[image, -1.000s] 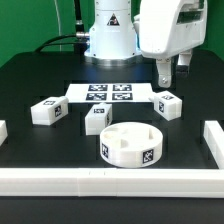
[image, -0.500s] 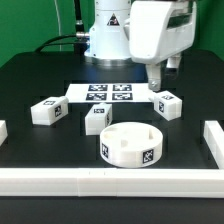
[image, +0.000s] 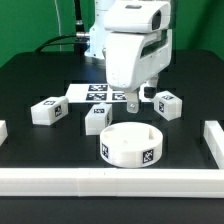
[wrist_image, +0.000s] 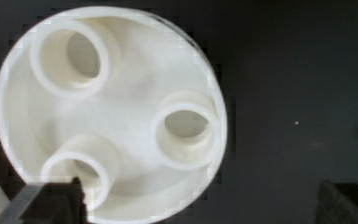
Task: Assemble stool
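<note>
The seat (image: 131, 143) sits near the front of the black desk (image: 30, 75), about midway across. It is a thick round white disc with a black-and-white tag on its side wall. The wrist view looks straight down on it (wrist_image: 105, 110). Three round sockets are sunk into its top (wrist_image: 73, 55), (wrist_image: 188, 125), (wrist_image: 78, 172), each an open well with a raised rim.

The arm leans in from the far side, its bulky white wrist held low. The claw (image: 136, 100) points straight down and hangs just beyond the seat's far rim, apart from it. In the wrist view the claw (wrist_image: 197, 205) is spread wide. Its two dark fingertips (wrist_image: 48, 200) stand at opposite sides of the picture, with nothing between them but part of the seat and bare desk.

I count three blocky white legs, all lying loose and each tagged:
- One (image: 47, 110) is well off to the exterior view's left.
- One (image: 98, 117) is just beyond the seat on the left.
- One (image: 168, 103) is off to the right, near the claw.

The marker board (image: 100, 92) lies flat at the far side, partly hidden by the arm. One long white rail (image: 100, 181) runs along the near edge, and a short rail end shows at each side (image: 3, 130), (image: 212, 136).
</note>
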You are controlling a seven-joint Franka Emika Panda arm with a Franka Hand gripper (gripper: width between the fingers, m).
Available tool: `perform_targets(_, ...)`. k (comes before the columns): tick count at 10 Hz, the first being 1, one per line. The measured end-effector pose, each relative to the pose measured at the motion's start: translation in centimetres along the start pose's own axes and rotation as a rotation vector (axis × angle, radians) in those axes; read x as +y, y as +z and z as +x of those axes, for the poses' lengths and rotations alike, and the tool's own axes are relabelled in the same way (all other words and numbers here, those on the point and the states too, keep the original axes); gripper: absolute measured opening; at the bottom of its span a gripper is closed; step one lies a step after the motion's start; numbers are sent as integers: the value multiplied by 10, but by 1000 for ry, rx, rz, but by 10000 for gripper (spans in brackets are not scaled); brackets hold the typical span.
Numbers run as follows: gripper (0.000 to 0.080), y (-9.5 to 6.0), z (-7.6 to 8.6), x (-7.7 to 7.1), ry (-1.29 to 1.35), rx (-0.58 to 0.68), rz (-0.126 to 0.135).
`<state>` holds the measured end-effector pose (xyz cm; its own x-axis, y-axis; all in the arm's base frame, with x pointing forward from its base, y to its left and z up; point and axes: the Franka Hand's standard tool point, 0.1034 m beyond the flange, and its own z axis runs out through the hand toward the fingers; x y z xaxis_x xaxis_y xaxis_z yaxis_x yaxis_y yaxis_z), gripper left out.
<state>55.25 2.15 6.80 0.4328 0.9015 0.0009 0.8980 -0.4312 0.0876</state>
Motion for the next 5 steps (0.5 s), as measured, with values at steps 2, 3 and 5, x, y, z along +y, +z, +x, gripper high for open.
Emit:
perform_targets(2,650,2,-1,-1,-1,-1,3)
perform_targets(3,650,14,-3,-4,-5,3,10)
perform_targets(5,650,35,-4,-9,-2,6,26)
